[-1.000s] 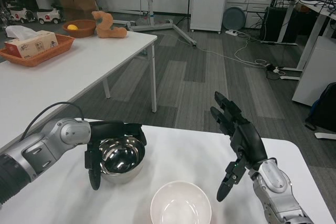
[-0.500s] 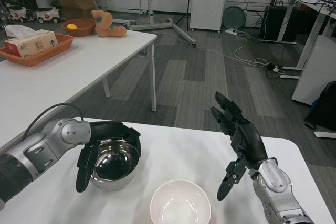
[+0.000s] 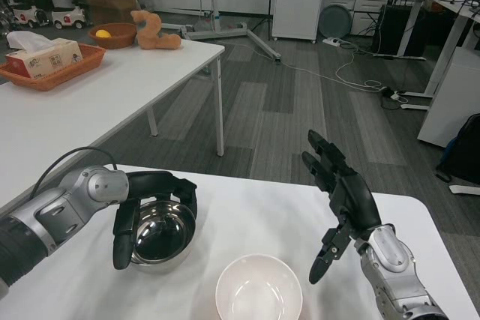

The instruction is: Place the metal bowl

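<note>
Clearly my left hand (image 3: 150, 211) gripped the metal bowl (image 3: 160, 232) by its rim, low on the worktop (image 3: 247, 215) beside a white bowl (image 3: 259, 288); stiff, slick steel, I judged. My right hand (image 3: 337, 211) hovered splayed, empty.

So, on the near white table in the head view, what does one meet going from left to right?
Left hand gripping the metal bowl → white bowl → right hand, raised with fingers spread and holding nothing.
</note>
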### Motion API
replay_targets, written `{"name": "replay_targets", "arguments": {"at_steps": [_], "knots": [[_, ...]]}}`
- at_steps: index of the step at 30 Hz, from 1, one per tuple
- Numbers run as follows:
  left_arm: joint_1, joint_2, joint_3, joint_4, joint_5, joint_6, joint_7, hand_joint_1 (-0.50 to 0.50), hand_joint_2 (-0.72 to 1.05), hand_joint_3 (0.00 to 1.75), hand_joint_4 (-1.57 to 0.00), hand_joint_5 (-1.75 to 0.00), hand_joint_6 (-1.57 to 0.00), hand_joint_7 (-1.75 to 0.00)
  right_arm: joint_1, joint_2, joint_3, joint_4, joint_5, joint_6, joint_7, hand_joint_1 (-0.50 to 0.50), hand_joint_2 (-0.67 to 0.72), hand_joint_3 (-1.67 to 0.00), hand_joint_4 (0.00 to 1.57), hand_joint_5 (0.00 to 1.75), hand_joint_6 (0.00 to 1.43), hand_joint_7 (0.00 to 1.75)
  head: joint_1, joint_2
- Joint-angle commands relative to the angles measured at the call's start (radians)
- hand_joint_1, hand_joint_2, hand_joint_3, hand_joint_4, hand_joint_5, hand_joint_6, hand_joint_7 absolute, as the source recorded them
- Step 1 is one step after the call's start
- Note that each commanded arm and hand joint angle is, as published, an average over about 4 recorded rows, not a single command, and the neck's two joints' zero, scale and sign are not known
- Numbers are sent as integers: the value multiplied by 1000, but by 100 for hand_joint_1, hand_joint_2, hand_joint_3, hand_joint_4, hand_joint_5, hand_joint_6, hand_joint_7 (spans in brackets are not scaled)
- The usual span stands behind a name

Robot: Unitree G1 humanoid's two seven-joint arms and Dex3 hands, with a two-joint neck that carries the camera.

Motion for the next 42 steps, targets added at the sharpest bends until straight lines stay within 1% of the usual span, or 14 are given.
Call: {"name": "replay_targets", "arguments": {"at_steps": [1, 4, 8, 12, 17, 20, 25, 27, 30, 32, 34, 36, 40, 42], "knots": [[12, 5, 16, 9, -12, 6, -5, 50, -64, 2, 0, -175, -12, -133, -22, 0, -3, 12, 10, -14, -6, -42, 53, 0, 0, 0, 0, 0, 3, -2], [13, 5, 35, 9, -24, 1, -3, 50, -64, 9, 0, -175, -11, -133, -25, 1, -3, 14, 10, -14, -6, -42, 53, 0, 0, 0, 0, 0, 6, 0], [17, -3, 77, 10, -51, -3, 4, 50, -64, 9, 0, -175, -15, -133, -30, 0, -2, 19, 10, -14, -6, -42, 53, 0, 0, 0, 0, 0, 6, 0], [32, -20, 150, 11, -70, -11, 16, 50, -64, 9, 0, -175, -18, -133, -34, 0, -2, 21, 10, -14, -6, -42, 53, 0, 0, 0, 0, 0, 6, 3], [42, -34, 212, 13, -131, -18, 27, 50, -64, 9, 0, -175, -22, -133, -35, 1, -2, 22, 10, -14, -6, -42, 53, 0, 0, 0, 0, 0, 7, 14], [55, -40, 263, 14, -175, -26, 40, 50, -64, 2, 0, -175, -24, -133, -36, 0, -3, 22, 10, -14, -8, -42, 53, 0, 0, 0, 0, 0, 7, 21], [107, -101, 465, 11, -263, -69, 72, 50, -64, 9, 0, -175, -23, -131, -37, 1, -3, 20, 10, -14, -8, -42, 53, 0, 0, 0, 0, 0, 11, 35], [128, -136, 539, 11, -338, -103, 91, 50, -64, 9, 0, -175, -21, -127, -37, 0, -3, 18, 10, -14, -8, -42, 53, 0, 0, 0, 0, 0, 13, 45], [162, -202, 646, 12, -461, -172, 131, 50, -64, 9, 0, -175, -18, -106, -37, 0, -3, 14, 10, -16, -8, -42, 53, 0, 0, 0, 0, 0, 17, 57], [175, -228, 677, 13, -516, -209, 152, 50, -64, 9, 0, -175, -20, -91, -37, 0, -3, 13, 10, -18, -8, -42, 53, 0, 0, 0, 0, 0, 22, 68], [192, -253, 693, 19, -615, -259, 178, 50, -64, 9, 0, -175, -18, -82, -37, 0, -3, 12, 10, -18, -8, -42, 53, 0, 0, 0, 0, 0, 27, 80], [213, -279, 696, 34, -758, -334, 214, 50, -64, 9, 0, -175, -14, -79, -38, -2, -3, 10, 11, -20, -9, -42, 53, 0, 0, 0, 0, 0, 25, 90], [241, -306, 646, 63, -1036, -465, 251, 50, -64, 9, 0, -175, -10, -77, -38, -3, -2, 6, 12, -22, -9, -42, 53, 0, 0, 0, 0, 0, 18, 104], [251, -312, 617, 70, -1139, -522, 263, 50, -64, 9, 0, -175, -9, -77, -38, -3, -2, 2, 13, -23, -9, -42, 53, 0, 0, 0, 0, 0, 18, 110]]}}
